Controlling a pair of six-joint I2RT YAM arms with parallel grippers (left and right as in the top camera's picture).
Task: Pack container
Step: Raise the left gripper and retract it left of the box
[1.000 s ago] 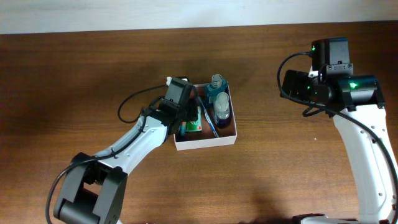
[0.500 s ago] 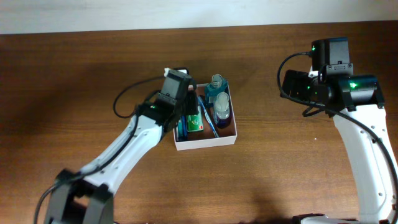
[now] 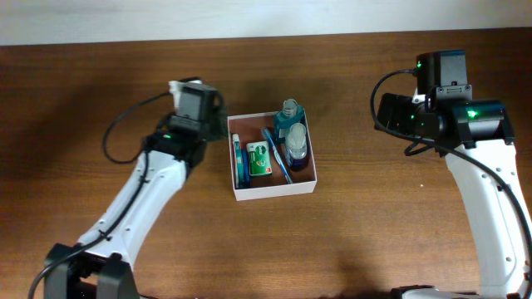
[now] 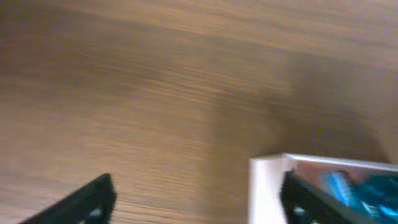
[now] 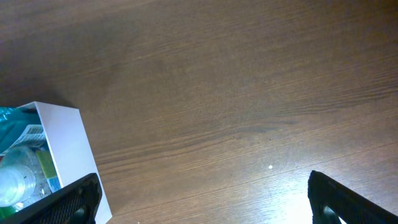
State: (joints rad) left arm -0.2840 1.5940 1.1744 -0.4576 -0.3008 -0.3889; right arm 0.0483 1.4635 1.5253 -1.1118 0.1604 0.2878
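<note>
The container (image 3: 274,191) is a square white-walled box at the table's middle. It holds a green packet (image 3: 260,160), blue brush-like items (image 3: 239,163) and two clear bottles (image 3: 297,146). My left gripper (image 3: 204,104) hangs just left of the box's far left corner. In the blurred left wrist view it (image 4: 199,208) is open, with one corner of the container (image 4: 264,186) below and nothing held. My right gripper (image 3: 389,116) hovers well to the right of the box. The right wrist view shows it (image 5: 205,202) open over bare wood, with the container (image 5: 62,137) at the left edge.
Brown wooden table (image 3: 374,232) all round the box. A pale wall strip (image 3: 266,17) runs along the far edge. Black cables loop off both arms.
My left gripper has opened and pulled back leftward, out from over the container's left side. The right arm has not moved.
</note>
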